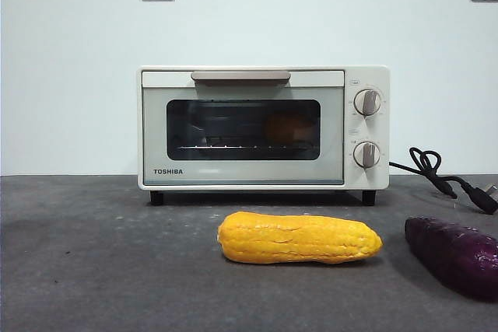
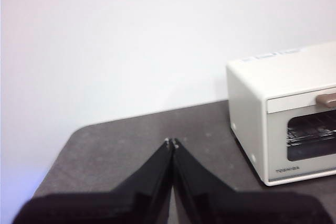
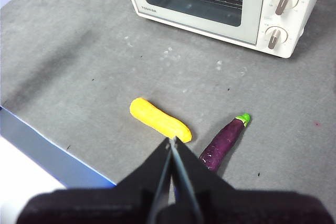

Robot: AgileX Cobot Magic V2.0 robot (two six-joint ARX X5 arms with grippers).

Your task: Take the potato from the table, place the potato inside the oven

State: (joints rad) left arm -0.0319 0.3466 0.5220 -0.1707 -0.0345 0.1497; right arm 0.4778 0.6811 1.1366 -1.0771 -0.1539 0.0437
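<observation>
Orange potato (image 1: pixel 286 128) already sits behind the oven (image 1: pixel 263 127) door, closed, so both my pincers, left (image 2: pixel 171 141) and right (image 3: pixel 171 139), empty and shut, should hold clear.

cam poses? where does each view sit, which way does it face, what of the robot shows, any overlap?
Front: low, table height, level at the closed oven; eggplant nearest; no robot visible.
Left wrist: raised, facing the oven's handle-side corner and wall; own left gripper shut.
Right wrist: high, tilted down at table, corn, eggplant, oven front; right gripper shut.
Shared: all three see the oven; front and right wrist share the corn.
</observation>
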